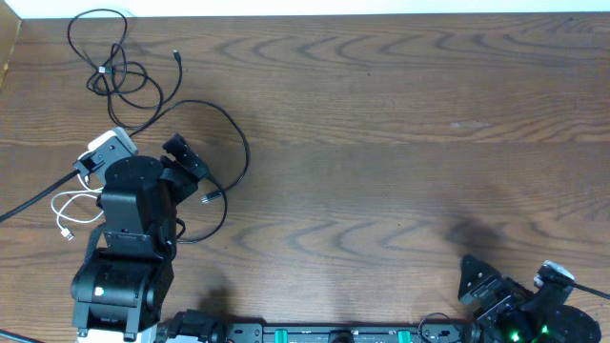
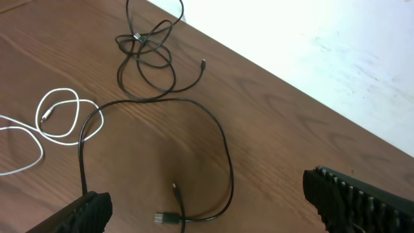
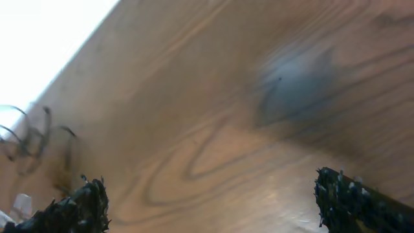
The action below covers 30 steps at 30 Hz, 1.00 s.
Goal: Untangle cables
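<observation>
Left fingers (image 2: 362, 197) spread wide, holding nothing | thin black looped cable (image 2: 228, 155) on brown wooden tabletop (image 1: 400, 143), between and just ahead of them | thin white coiled cable (image 2: 44, 118) ahead, outside their gap | black bundled cable (image 2: 137, 39) farther ahead | right fingers (image 3: 349, 197) spread wide, empty, well apart from all cables

Overhead looks straight down; left wrist, high, oblique, shares the cables (image 2: 138, 39).
</observation>
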Available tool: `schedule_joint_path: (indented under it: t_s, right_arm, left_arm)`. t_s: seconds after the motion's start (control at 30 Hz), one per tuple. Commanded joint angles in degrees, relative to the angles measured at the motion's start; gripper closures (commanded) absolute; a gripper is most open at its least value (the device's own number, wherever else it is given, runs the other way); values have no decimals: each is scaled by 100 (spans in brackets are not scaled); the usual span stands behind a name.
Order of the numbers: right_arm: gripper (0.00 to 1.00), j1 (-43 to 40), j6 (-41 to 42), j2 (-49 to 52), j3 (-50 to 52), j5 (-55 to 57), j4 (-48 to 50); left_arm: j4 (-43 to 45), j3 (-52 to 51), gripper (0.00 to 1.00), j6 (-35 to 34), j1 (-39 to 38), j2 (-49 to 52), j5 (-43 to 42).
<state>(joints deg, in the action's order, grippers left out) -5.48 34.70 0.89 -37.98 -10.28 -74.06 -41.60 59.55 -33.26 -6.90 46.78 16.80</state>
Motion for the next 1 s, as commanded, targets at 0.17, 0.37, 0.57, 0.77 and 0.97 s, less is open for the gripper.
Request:
schedule_joint_path:
  t_s: [0.17, 0.37, 0.57, 0.77, 0.97]
  right_arm:
    - [1, 203, -251, -57, 33, 101, 2]
    - [1, 221, -1102, -57, 216, 55, 1270]
    - [1, 295, -2660, -57, 1322, -793, 4277]
    - [1, 417, -3141, -57, 2323, -1110, 6435]
    - [1, 431, -3220, -57, 3126, -1106, 7871]
  left_arm:
    - [2, 31, 1, -48, 9, -4, 57]
    - [2, 31, 1, -46, 9, -4, 57]
    - [2, 31, 1, -48, 9, -4, 57]
    - [2, 31, 1, -46, 9, -4, 57]
    - [2, 31, 1, -48, 9, -4, 57]
